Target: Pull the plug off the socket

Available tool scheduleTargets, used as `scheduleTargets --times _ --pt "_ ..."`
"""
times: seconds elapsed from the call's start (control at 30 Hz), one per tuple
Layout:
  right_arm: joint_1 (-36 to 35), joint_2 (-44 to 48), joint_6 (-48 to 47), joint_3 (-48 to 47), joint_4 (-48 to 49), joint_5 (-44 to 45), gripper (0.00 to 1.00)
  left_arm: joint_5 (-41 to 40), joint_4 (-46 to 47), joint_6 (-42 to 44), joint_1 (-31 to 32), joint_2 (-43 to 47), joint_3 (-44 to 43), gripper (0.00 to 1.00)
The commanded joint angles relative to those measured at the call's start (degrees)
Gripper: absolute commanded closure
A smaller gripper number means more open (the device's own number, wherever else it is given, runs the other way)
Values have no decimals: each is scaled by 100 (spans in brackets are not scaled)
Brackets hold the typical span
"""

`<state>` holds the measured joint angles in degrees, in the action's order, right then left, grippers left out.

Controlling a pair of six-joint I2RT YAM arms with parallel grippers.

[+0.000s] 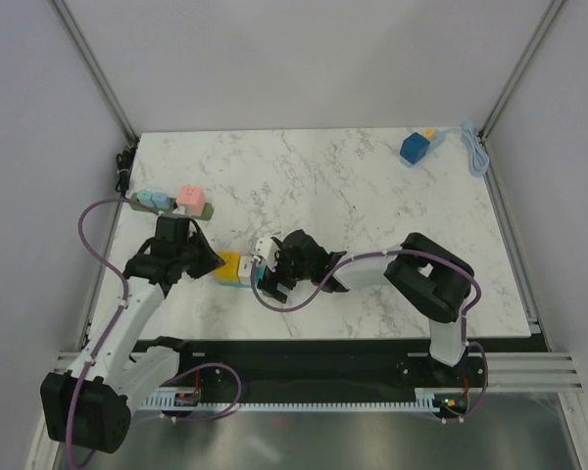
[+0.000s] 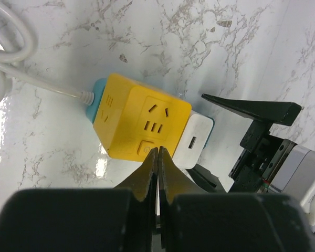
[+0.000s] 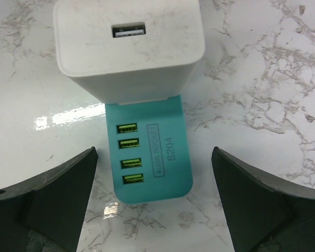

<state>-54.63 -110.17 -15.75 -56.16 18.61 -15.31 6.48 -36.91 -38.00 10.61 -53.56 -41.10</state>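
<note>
The socket is a yellow cube (image 2: 142,123) with a teal USB face (image 3: 170,126), lying at the table's near middle (image 1: 228,265). A white plug (image 2: 194,139) with one USB port sits in its right side; it also shows in the right wrist view (image 3: 128,47) and the top view (image 1: 265,246). My left gripper (image 2: 158,152) is shut and empty, its tips above the cube's near edge. My right gripper (image 3: 154,152) is open, one finger on each side of the teal face and just short of the plug, touching neither.
The socket's white cable (image 2: 10,37) loops off to the left. A power strip with pink and blue plugs (image 1: 171,203) lies at the left edge. A blue and yellow cube (image 1: 416,145) and a light blue cable (image 1: 475,149) lie at the back right.
</note>
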Motion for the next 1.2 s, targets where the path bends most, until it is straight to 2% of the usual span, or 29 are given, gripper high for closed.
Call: scheduleTargets --times 0.0,0.27,0.57,0.77,0.87,1.17 --pt "-39 303 177 79 28 -464 2 257 421 293 -59 -49 84 98" --pt "-39 628 608 176 679 -640 2 477 719 372 -182 -234 287 98" --pt "-83 444 547 -316 600 -561 2 565 720 153 -244 -269 515 98" --pt "-355 110 178 -791 257 -245 2 477 685 47 -253 -295 577 98" --pt "-452 -4 133 -835 292 -104 4 451 650 56 -244 -339 577 98" --pt "-470 -84 222 -862 371 177 16 459 571 -58 -244 -471 630 98"
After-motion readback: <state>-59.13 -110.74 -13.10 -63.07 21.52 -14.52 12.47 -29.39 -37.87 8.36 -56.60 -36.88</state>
